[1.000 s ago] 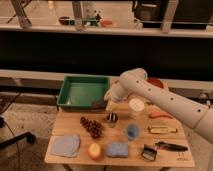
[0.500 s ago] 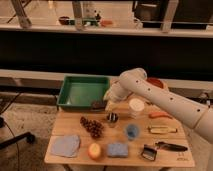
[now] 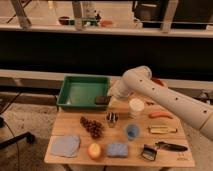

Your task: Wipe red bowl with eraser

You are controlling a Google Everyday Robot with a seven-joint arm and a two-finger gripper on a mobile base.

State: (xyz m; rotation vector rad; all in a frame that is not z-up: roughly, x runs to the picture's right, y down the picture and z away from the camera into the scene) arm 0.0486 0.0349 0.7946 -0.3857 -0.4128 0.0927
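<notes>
The eraser [image 3: 102,100] is a small black block at the right front corner of the green tray [image 3: 75,102]. My gripper [image 3: 109,97] is right at the eraser, at the end of the white arm that reaches in from the right. Whether it holds the eraser does not show. The red bowl [image 3: 158,81] shows only as an orange-red sliver behind the arm at the table's back right; most of it is hidden.
On the wooden table [image 3: 170,159] lie a white cup [image 3: 136,106], a small metal cup [image 3: 112,119], grapes [image 3: 91,126], a blue cup [image 3: 131,131], a carrot [image 3: 160,115], a blue sponge [image 3: 117,149], a grey-blue cloth [image 3: 65,145], an orange fruit [image 3: 94,150] and a black-handled tool [image 3: 169,146].
</notes>
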